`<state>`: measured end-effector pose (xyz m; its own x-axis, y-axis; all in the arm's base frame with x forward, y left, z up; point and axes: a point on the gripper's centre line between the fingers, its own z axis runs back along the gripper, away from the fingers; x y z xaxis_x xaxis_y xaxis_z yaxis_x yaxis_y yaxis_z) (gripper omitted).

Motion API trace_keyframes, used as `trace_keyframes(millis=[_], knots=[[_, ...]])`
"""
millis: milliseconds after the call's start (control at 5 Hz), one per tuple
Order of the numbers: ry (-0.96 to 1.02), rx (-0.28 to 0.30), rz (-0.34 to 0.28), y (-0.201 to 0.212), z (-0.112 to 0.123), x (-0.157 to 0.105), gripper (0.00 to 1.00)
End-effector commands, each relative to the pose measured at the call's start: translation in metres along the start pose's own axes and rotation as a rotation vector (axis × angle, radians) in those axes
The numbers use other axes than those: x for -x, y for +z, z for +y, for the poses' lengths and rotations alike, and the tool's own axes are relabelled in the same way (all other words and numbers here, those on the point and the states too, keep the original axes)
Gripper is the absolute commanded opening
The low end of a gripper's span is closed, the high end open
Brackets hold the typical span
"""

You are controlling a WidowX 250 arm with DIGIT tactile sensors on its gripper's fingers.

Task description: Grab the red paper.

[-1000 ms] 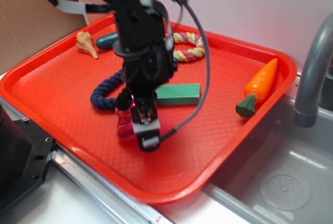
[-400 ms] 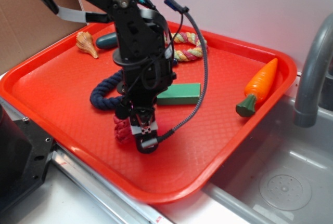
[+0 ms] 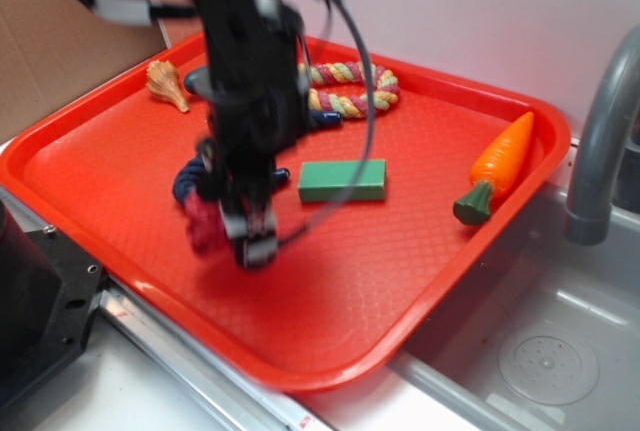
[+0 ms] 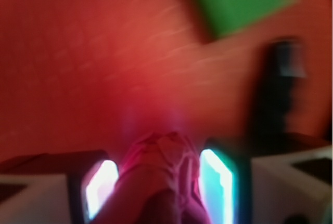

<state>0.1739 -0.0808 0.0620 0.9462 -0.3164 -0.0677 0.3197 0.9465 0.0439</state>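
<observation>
Gripping the red paper (image 4: 158,174) between its two fingers, the gripper (image 3: 240,226) hangs over the front-left part of the orange-red tray (image 3: 420,281); in the wrist view the crumpled wad sits squeezed between the lit pads (image 4: 216,180), the jaws closed down to the paper's width. In the exterior view the paper (image 3: 203,221) shows as a dark crimson lump at the gripper's left side, near the tray's front-left edge; whether it touches the tray floor cannot be told, since arm and gripper are blurred.

Just behind the paper, a dark blue rope (image 3: 188,179) lies partly hidden by the arm. A green block (image 3: 342,180) rests flat near the tray's centre, clear of the gripper; it also appears at the upper right of the wrist view (image 4: 239,0). A red, yellow and green braided rope ring (image 3: 350,88) lies along the back edge. A tan shell-like piece (image 3: 167,84) sits in the back-left corner, with a dark teal object (image 3: 195,79) just beside it. A toy carrot (image 3: 497,166) lies by the right edge, its green end pointing toward the front. A grey faucet (image 3: 600,141) rises beyond the tray's right edge, over a sink (image 3: 540,351).
</observation>
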Motion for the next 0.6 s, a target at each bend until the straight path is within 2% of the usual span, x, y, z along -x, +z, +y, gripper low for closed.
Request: trace_keyframes(millis=[0,200,400], knots=[[0.448,-0.040,-0.112,0.102,0.060,0.047,0.00],[0.663,-0.083,-0.138,0.146,0.086,0.071,0.00],[0.684,-0.094,-0.153,0.150,0.088,0.073,0.00]])
